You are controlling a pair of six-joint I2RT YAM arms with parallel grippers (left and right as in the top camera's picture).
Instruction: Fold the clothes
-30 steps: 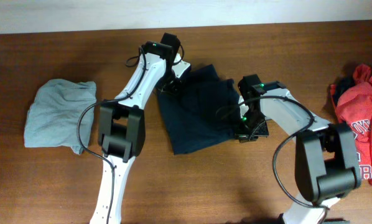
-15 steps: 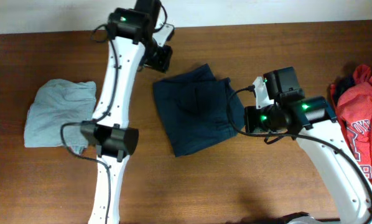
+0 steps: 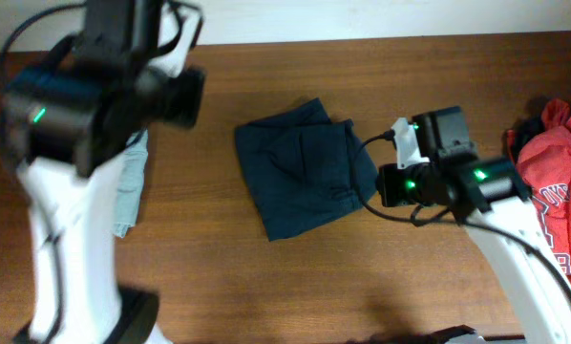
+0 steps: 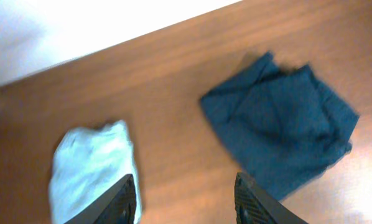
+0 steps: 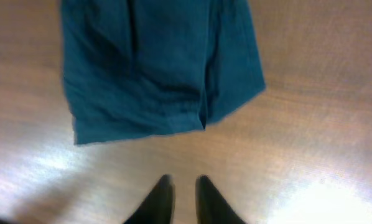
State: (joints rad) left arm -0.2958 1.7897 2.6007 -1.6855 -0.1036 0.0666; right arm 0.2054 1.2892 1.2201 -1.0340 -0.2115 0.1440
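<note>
Navy shorts folded mid-table, both claws off them and empty.

I see the navy shorts (image 3: 300, 177) as a rough folded square in the middle of the table (image 3: 362, 287), with bare wood all round them, widest toward the near edge. Left gripper (image 4: 186, 202) hangs high, fingers well apart, nothing between. Right gripper (image 5: 183, 196) sits just off the shorts' right side, fingers only slightly apart, gripping nothing. Grey-green garment (image 4: 93, 165) lies toward the left edge, apart from the shorts. Overhead, the blurred left arm (image 3: 85, 124) covers most of it; the left wrist view shows it plainly. Red garment (image 3: 553, 182) is at the right edge, seen overhead only, with white lettering too small to read. Right wrist view gives the shorts' near edge close up, blurred.
</note>
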